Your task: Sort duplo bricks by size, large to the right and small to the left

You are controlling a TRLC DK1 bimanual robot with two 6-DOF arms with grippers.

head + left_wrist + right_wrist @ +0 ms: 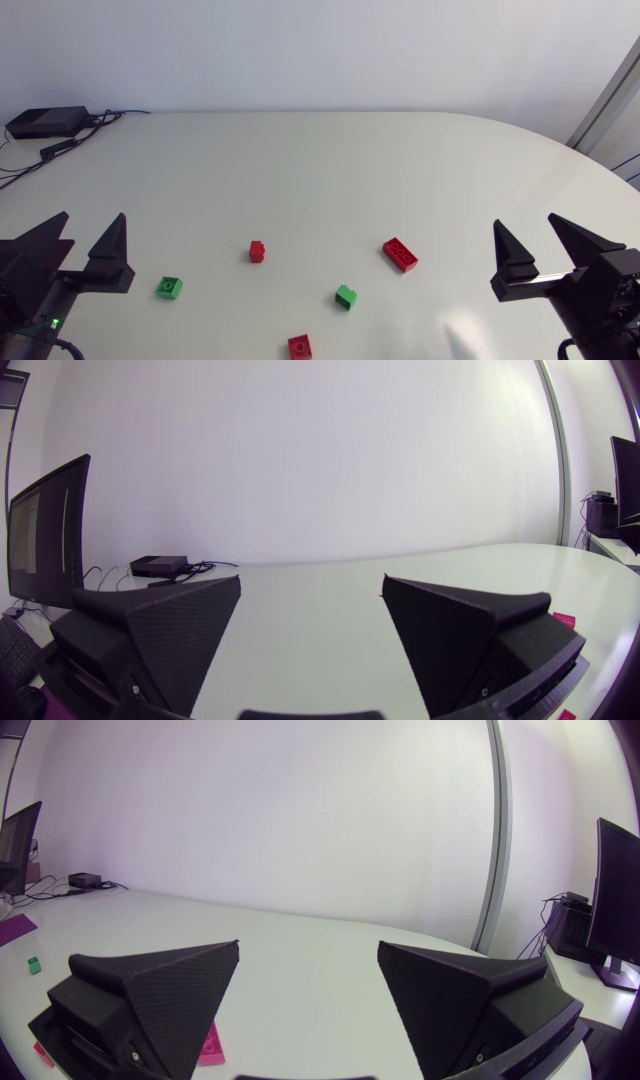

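Several duplo bricks lie on the white table [330, 170] near its front. From left to right they are a small green brick [169, 287], a small red brick [257, 251], another small red brick [299, 346] at the front edge, a small green brick [347, 296] and a longer red brick [400, 254]. My left gripper [95, 216] [312, 580] hovers open at the front left, with nothing between its fingers. At the front right my right gripper [525, 220] [309, 944] is open and empty too. The long red brick [212, 1045] shows beside its finger, and a green brick [33, 964] lies farther off.
A black box [45, 122] [158, 566] with cables sits at the table's far left corner. The table's rounded edge runs along the back and right.
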